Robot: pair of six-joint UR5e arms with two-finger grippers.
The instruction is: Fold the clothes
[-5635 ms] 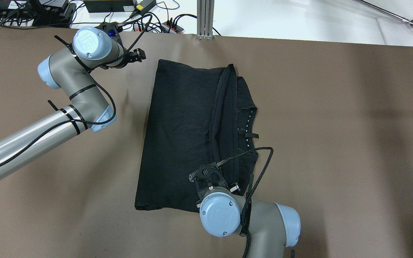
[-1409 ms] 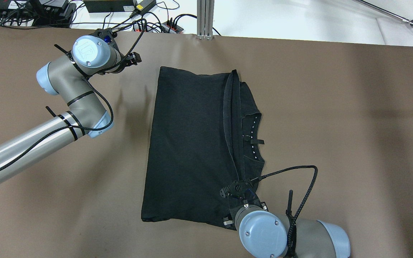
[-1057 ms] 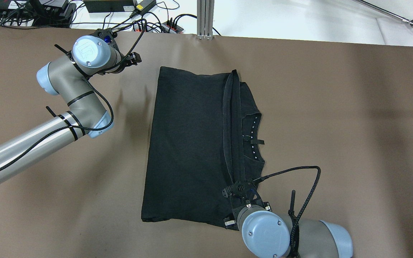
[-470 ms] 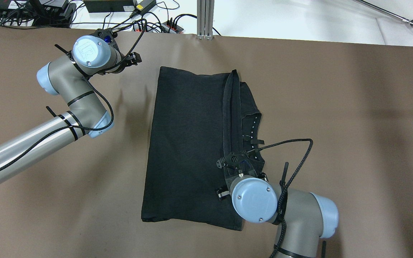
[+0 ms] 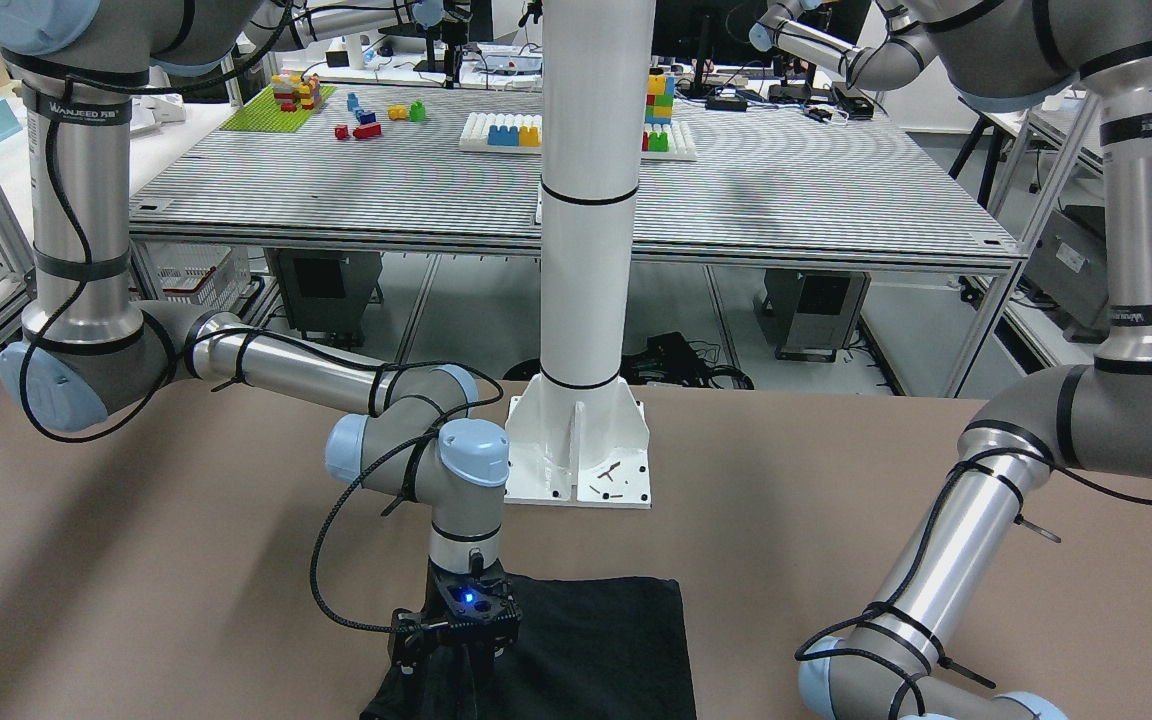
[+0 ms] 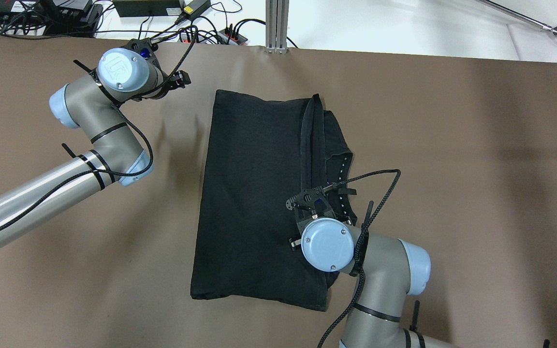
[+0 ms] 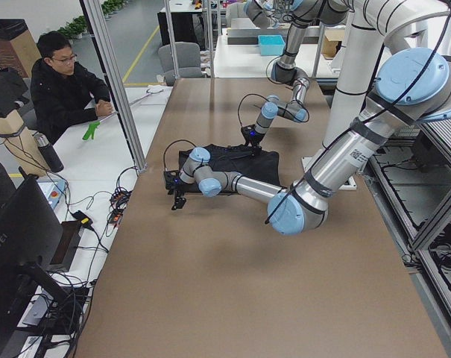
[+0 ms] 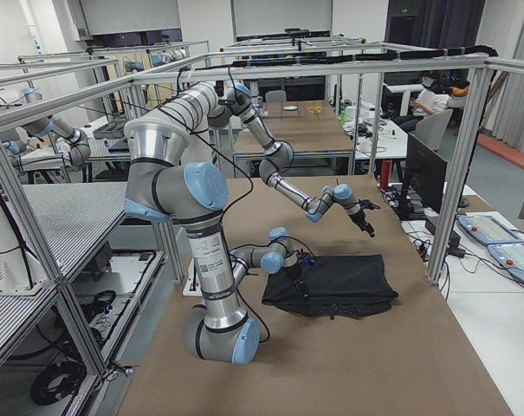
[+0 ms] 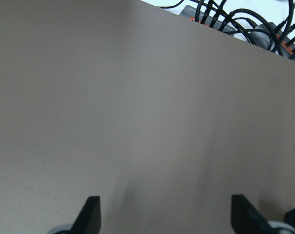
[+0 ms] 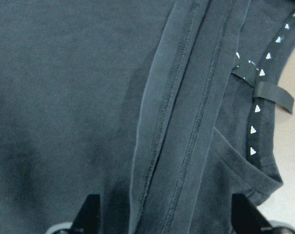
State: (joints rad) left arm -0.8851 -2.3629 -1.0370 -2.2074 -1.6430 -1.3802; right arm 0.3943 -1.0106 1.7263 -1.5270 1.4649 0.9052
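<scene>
Cloth lies folded in the middle of the counter [image 6: 452,193]: a black T-shirt [image 6: 254,193], flat, with its long sides running from the near edge toward the far edge. Its stitched hem [image 10: 186,97] rests over the body just beside the neckline [image 10: 257,112], whose tape of white triangles shows on the side toward the counter's right edge.

The right jaws stand wide apart and empty, pointing down over the hem band about midway along it. Whether they touch the fabric I cannot tell. The left jaws are likewise spread and hold nothing, over bare counter toward the far left corner, apart from the shirt.

The shirt looks like thin, light knit with no stiffness. Lifted at one point it would likely sag and bunch, and the stacked layers would slide on each other. The doubled hem band looks like the firmest place to pinch, deep enough to catch every layer. Taking only the top sheet would likely peel the fold open. Holding two corners of one edge, one per arm, should keep that edge straight.
</scene>
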